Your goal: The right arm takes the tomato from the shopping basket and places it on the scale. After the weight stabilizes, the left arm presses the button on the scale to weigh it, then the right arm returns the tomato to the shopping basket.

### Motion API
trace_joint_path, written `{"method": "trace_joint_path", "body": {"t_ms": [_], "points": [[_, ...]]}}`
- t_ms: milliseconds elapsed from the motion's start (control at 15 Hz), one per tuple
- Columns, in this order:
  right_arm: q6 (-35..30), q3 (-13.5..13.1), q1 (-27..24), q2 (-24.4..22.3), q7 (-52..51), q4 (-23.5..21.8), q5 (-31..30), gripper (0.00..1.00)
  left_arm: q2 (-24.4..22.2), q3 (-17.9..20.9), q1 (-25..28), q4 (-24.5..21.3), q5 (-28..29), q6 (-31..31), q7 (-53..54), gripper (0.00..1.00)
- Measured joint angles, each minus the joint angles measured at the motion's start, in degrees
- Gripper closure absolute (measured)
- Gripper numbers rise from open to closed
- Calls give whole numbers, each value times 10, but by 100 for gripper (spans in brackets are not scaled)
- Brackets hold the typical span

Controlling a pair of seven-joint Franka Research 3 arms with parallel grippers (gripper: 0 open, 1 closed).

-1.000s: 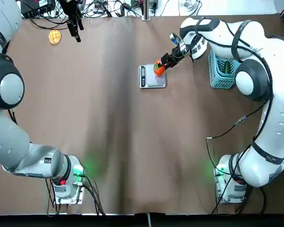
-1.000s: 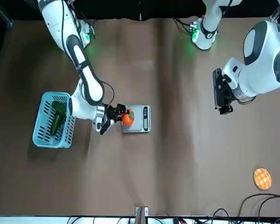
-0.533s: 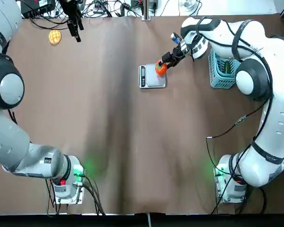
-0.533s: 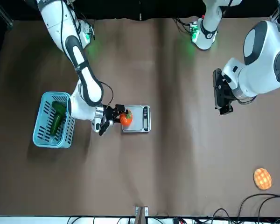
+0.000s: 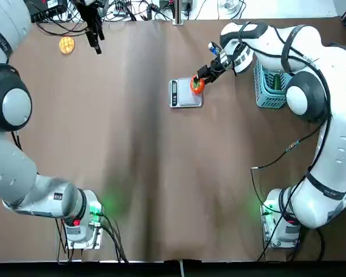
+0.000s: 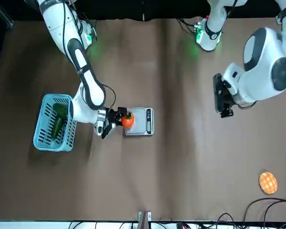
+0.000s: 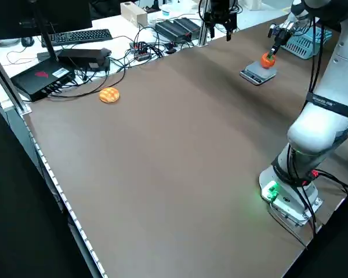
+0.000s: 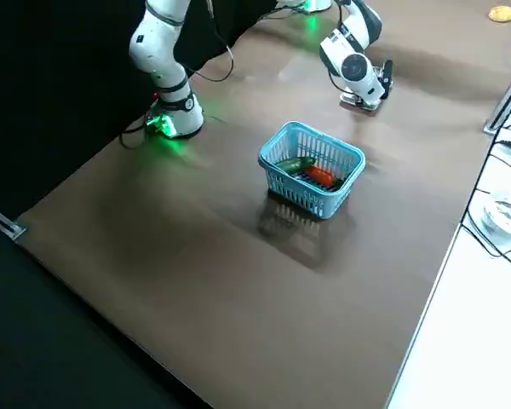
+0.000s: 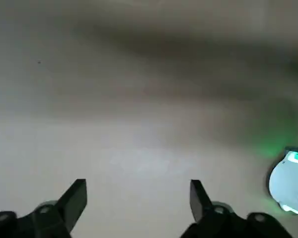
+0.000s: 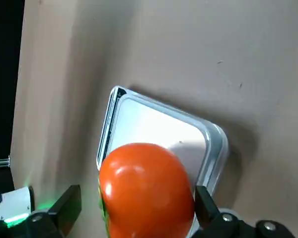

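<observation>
Brown tabletop fills every view, with cables and electronics crowding its far edge. Right gripper (image 5: 200,78) has its fingers spread to either side of the tomato (image 5: 196,85); in the right wrist view the fingertips (image 10: 69,201) stand off the fruit's sides with a gap showing, so the grip looks released or about to be. A second ago the tomato sat in nearly the same place; now it rests at the scale's (image 5: 184,96) edge on the basket side, with the gripper hardly moved. My reading is that placing is just finishing and the wait for a steady weight comes next.

Left gripper (image 6: 222,98) hangs well apart from the scale with its fingers wide open on nothing, and it has shifted a little toward the scale, perhaps readying for the button.

Count: two arms, one scale, one basket, one tomato on the scale, one green vegetable (image 6: 57,120) and one red item (image 8: 320,176) in the basket, one yellow waffle-like disc (image 5: 66,45) far off.
</observation>
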Motion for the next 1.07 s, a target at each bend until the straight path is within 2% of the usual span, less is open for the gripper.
{"method": "trace_joint_path", "body": {"t_ms": [133,200,400,467,533,800,867,1067], "points": [[0,0,0,2,-1,0,0,0,18,0,-21,0,0,5,-27,21],[0,0,0,3,-1,0,0,0,27,-1,-36,0,0,16,-45,22],[3,-2,-2,3,-2,5,0,0,44,-1,-94,2,0,48,-119,48],[3,-4,-3,3,-3,8,0,0,47,-1,-114,2,0,57,-141,48],[3,-5,-6,3,-3,10,0,0,49,-1,-130,2,0,65,-152,53],[3,-5,-13,3,-5,12,0,0,62,-1,-161,2,6,115,-161,93],[3,-5,-14,3,-6,12,0,0,68,-1,-167,2,13,128,-160,99],[3,-5,-16,3,-4,13,0,0,99,-1,-218,2,27,183,-173,99]]}}
